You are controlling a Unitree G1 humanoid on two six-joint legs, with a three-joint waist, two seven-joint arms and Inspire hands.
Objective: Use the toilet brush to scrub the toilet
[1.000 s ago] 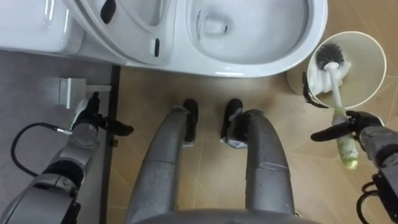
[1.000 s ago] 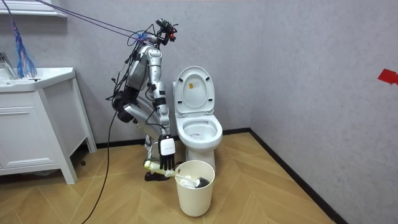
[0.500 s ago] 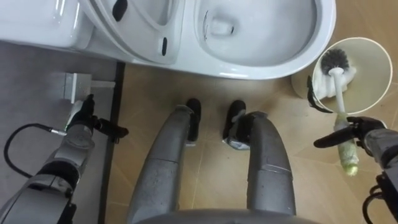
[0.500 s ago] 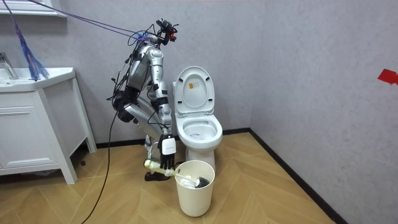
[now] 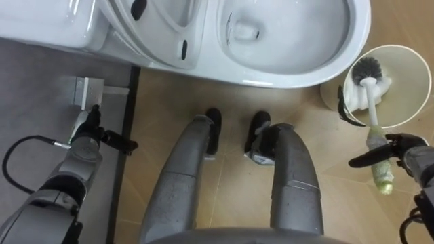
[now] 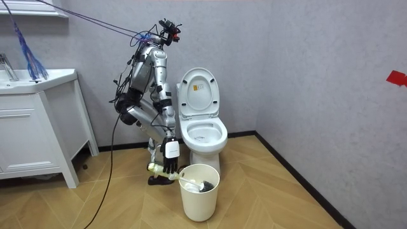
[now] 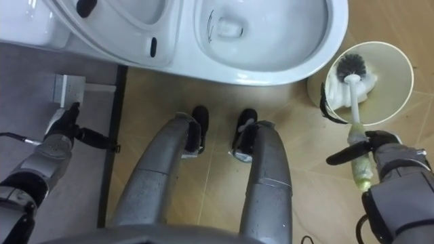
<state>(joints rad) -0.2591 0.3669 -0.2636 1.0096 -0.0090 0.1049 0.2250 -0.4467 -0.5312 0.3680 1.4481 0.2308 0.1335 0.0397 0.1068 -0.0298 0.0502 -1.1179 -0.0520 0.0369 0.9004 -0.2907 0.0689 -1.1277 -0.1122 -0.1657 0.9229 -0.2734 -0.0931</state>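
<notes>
- Standing bent over at the toilet, feet just short of the bowl
- Holding the right hand open at the brush's handle, one finger jutting out sideways
- Resting the bristles down in the bin just beside the bowl
- Hanging the left hand near the wall, fingers straight, holding nothing

Plain grey walls meet a herringbone wood floor along a dark skirting board. At the room view's left stands a white cabinet with panelled doors. A red patch marks the right-hand wall.
</notes>
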